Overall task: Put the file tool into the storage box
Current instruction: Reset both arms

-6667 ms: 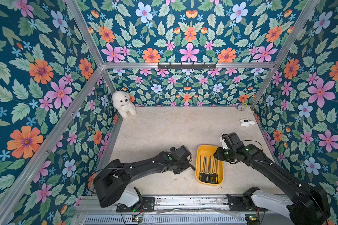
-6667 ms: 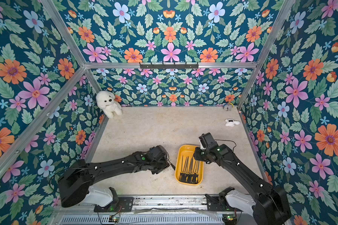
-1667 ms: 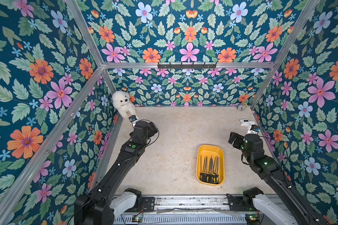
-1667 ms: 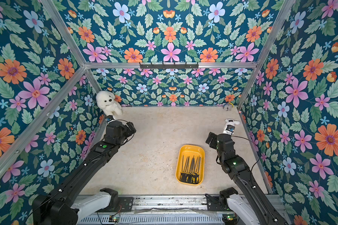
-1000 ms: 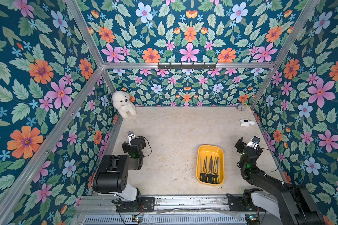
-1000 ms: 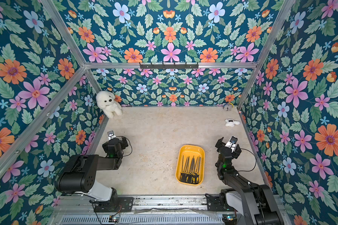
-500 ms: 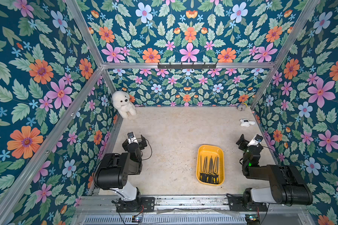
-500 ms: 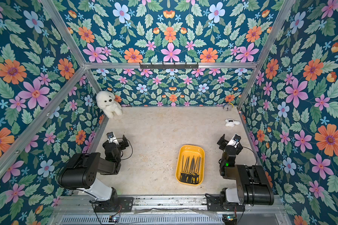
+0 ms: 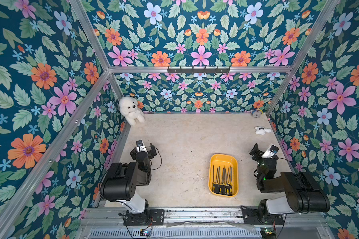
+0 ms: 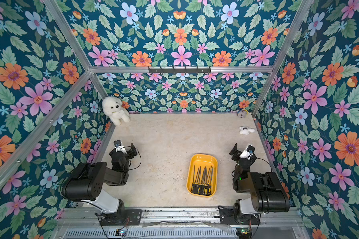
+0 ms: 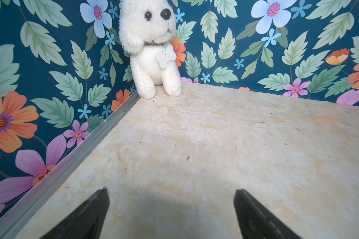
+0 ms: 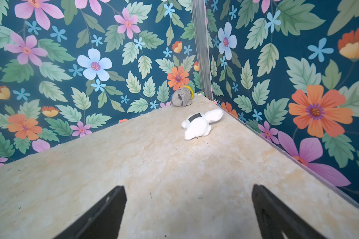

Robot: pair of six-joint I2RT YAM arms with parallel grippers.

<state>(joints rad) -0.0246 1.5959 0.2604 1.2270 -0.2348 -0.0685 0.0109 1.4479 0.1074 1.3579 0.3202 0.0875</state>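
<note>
Recording left gripper (image 11: pixel 170 190) with black fingers (image 11: pixel 91 213) spread wide, holding nothing, only bare beige mottled tabletop (image 11: pixel 216 144) showing between them. Recording right gripper (image 12: pixel 188 186) likewise spread wide and empty over the same tabletop; contact with the surface not determinable for either.

Locating, in both top views, shallow yellow plastic storage box (image 9: pixel 223 162) flat on the tabletop, toward the front and right of centre, nearer the right gripper yet well apart from both. Noting a row of slim metal file tools with black-and-yellow handles (image 9: pixel 223 180) lying inside it, handles toward the front rim.

Checking labels:
- Fluffy white plush dog (image 11: pixel 151 51), seated in the far left corner facing the left gripper, with a white bone-shaped tag (image 11: pixel 165 56) at the neck. No lettering legible.
- Small white plush toy (image 12: pixel 197 126), lying ahead of the right gripper, with a dark rectangular label (image 12: pixel 195 117). Print too small to read.
- Grey plush toy (image 12: pixel 181 97) in the far right corner. Its tag likewise unreadable.
</note>
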